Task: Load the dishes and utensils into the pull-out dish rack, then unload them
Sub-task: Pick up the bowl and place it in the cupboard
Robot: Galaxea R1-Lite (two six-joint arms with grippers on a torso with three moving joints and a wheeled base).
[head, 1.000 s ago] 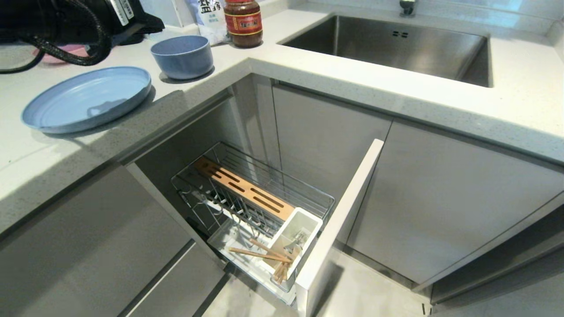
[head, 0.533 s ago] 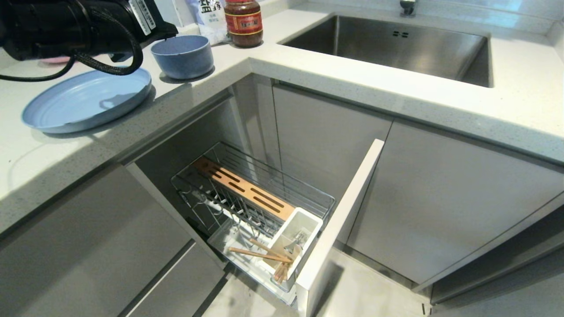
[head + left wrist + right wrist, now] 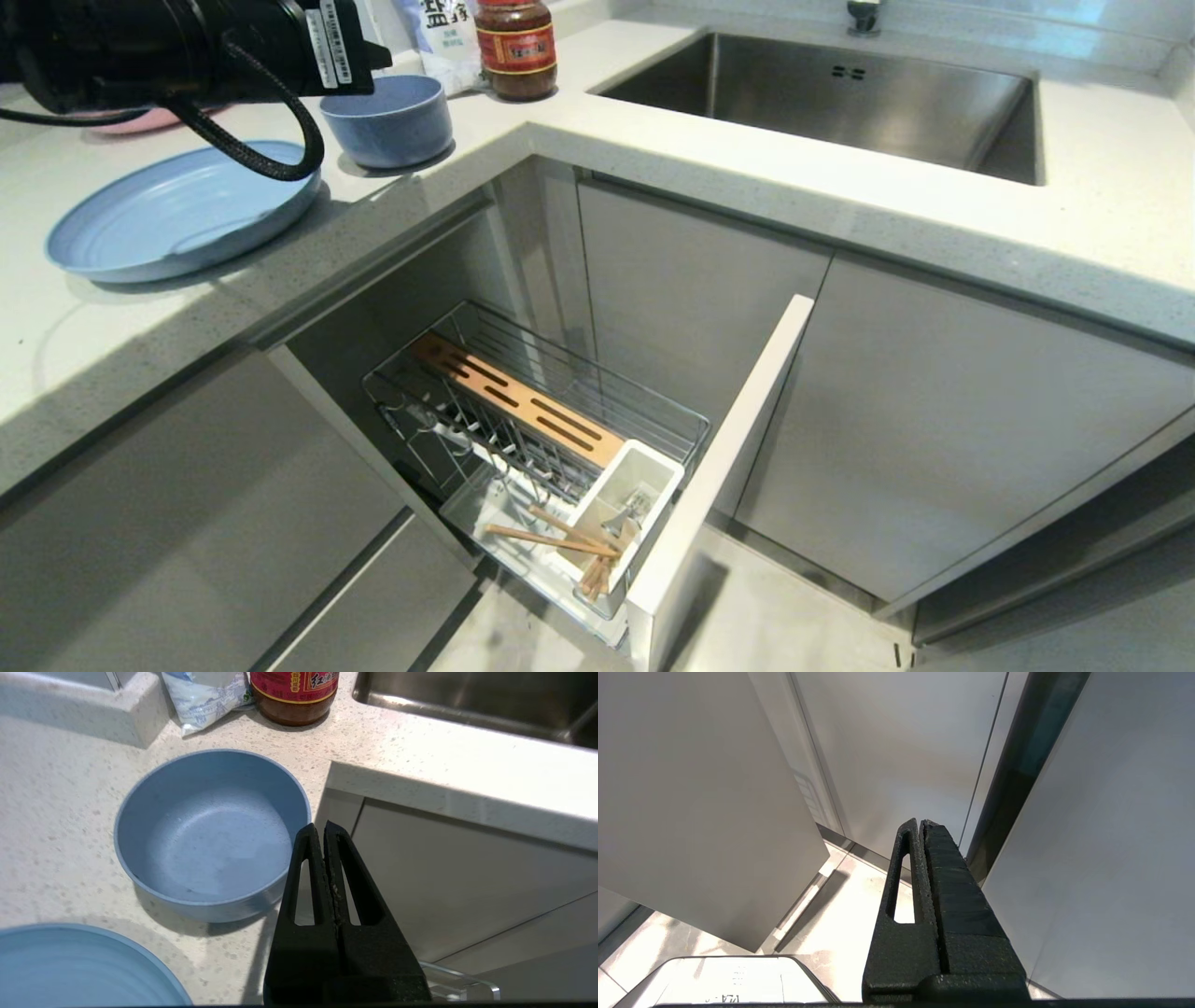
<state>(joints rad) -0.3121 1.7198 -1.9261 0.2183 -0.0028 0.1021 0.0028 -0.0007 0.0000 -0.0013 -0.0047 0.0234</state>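
Chopsticks (image 3: 560, 546) in rack (image 3: 523, 411); bowl (image 3: 386, 119) behind plate (image 3: 182, 210)

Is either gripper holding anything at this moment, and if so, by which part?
Nothing is held. The left gripper is shut and empty above the counter edge beside the blue-grey bowl; the right gripper is shut and empty, parked low by the cabinet doors.

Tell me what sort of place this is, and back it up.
Most likely a home kitchen: a stainless steel sink set into a speckled white stone countertop, and a chrome wire pull-out dish rack under it holding light wooden chopsticks.
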